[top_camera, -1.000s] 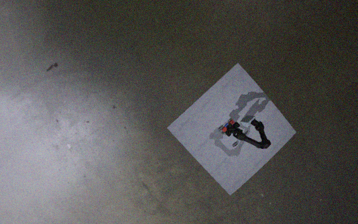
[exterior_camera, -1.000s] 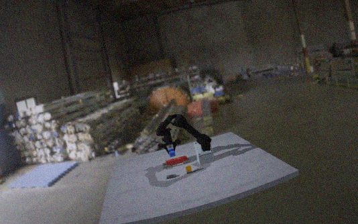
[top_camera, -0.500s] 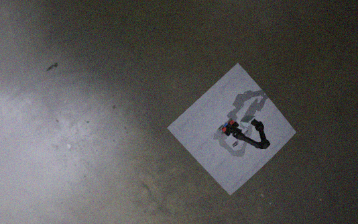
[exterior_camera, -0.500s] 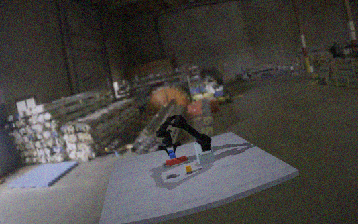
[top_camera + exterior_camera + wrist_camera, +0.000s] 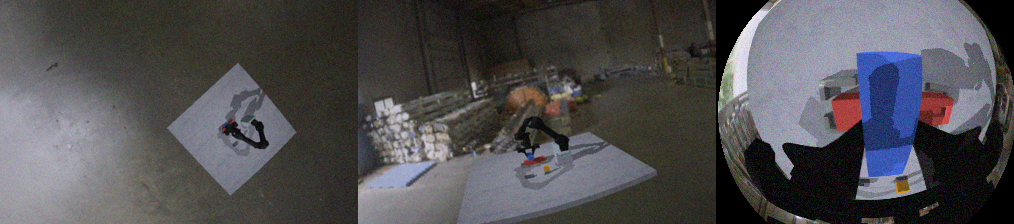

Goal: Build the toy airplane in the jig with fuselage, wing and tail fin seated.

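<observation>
My gripper (image 5: pixel 886 121) (image 5: pixel 529 155) (image 5: pixel 225 127) is shut on the blue wing (image 5: pixel 890 112) (image 5: pixel 530 156) and holds it just above the red fuselage (image 5: pixel 847 111) (image 5: pixel 534 160) (image 5: pixel 230 122). In the wrist view the wing hangs crosswise over the middle of the fuselage, whose red ends show on both sides. The fuselage lies in the grey cradle of the jig (image 5: pixel 831 86). A small orange tail fin (image 5: pixel 902 187) (image 5: pixel 546 169) lies on the board apart from the fuselage. I cannot tell whether the wing's tab touches the socket.
The grey board (image 5: pixel 599 174) (image 5: pixel 201 134) carries everything; its edges drop to the dark floor. The arm's base (image 5: pixel 562 155) stands just right of the jig. A small dark flat piece (image 5: pixel 530 176) lies in front of the fuselage. Warehouse clutter stands far behind.
</observation>
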Tool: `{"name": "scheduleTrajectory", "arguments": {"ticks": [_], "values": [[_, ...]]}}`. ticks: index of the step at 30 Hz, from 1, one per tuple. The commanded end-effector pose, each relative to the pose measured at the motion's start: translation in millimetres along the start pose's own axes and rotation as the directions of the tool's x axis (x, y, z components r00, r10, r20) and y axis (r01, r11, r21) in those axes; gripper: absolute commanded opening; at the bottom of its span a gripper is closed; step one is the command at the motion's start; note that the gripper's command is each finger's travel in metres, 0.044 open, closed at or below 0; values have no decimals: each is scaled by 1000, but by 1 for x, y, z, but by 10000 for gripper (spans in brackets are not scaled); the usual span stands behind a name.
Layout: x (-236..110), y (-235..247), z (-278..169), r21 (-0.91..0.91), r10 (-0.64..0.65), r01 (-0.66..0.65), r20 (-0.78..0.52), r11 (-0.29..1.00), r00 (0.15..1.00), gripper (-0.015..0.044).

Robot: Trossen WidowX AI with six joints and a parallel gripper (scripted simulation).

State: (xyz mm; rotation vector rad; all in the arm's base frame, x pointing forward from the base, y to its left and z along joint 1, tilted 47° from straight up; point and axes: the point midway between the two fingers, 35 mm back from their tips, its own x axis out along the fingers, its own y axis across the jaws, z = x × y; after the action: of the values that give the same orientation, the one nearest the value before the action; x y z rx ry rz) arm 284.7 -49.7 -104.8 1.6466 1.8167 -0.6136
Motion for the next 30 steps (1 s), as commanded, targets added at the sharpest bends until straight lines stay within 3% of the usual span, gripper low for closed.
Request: {"name": "scheduleTrajectory", "arguments": {"ticks": [1,9,14,30], "values": [[4,-3,0,12,-3,3,-9,1000,1000,195],[2,-1,0,3,-2,2,-2,1000,1000,161],[2,-1,0,3,-2,2,-2,1000,1000,30],[2,-1,0,3,-2,2,-2,1000,1000,440]]}}
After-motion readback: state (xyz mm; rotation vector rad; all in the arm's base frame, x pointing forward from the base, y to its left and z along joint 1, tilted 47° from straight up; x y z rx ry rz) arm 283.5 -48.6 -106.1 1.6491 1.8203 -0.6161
